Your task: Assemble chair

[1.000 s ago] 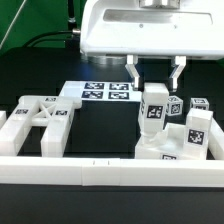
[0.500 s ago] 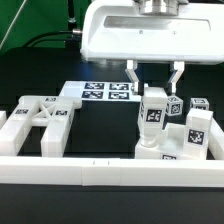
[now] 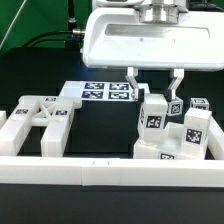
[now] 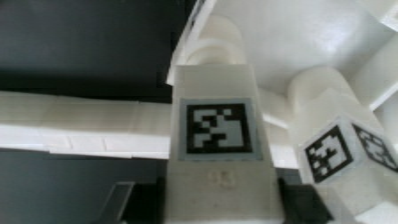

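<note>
A white tagged chair post (image 3: 154, 115) stands upright among other white chair parts (image 3: 197, 125) at the exterior view's right. My gripper (image 3: 154, 95) hangs tilted over it, and its fingers (image 3: 132, 85) grip the post's top. The jaws are closed on the post. In the wrist view the post (image 4: 217, 120) fills the space between the fingers, my gripper (image 4: 217, 205) sits at its top end, and a tagged block (image 4: 342, 150) lies beside it.
More notched white chair parts (image 3: 40, 115) lie at the exterior view's left. The marker board (image 3: 100, 92) lies flat behind the middle. A long white border rail (image 3: 80, 175) runs along the front edge.
My gripper has come down a little. The post has moved with it.
</note>
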Motion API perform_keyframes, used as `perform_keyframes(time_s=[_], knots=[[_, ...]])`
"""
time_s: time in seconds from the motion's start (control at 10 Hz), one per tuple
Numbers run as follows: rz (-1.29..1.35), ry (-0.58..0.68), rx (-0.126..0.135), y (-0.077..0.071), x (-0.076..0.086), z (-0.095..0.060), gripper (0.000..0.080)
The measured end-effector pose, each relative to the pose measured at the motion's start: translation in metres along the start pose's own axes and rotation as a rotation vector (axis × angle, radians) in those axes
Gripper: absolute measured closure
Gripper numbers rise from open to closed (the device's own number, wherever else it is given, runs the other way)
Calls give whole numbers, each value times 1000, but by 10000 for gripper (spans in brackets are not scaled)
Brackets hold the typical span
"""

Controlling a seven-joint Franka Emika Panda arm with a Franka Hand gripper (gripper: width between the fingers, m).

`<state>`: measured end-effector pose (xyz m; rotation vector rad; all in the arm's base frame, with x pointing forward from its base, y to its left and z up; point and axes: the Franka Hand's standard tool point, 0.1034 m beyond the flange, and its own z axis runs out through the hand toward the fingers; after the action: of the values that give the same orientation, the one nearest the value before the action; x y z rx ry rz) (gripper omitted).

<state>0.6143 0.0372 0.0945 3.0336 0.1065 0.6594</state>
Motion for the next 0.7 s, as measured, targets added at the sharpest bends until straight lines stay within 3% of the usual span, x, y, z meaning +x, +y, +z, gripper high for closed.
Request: perform_keyframes(time_s=[0.4, 0.6, 0.7], knots=[[-2, 16, -5, 1, 1, 1, 504], [-8, 17, -5, 3, 5, -1, 186], [-17, 19, -7, 6, 7, -2, 186]])
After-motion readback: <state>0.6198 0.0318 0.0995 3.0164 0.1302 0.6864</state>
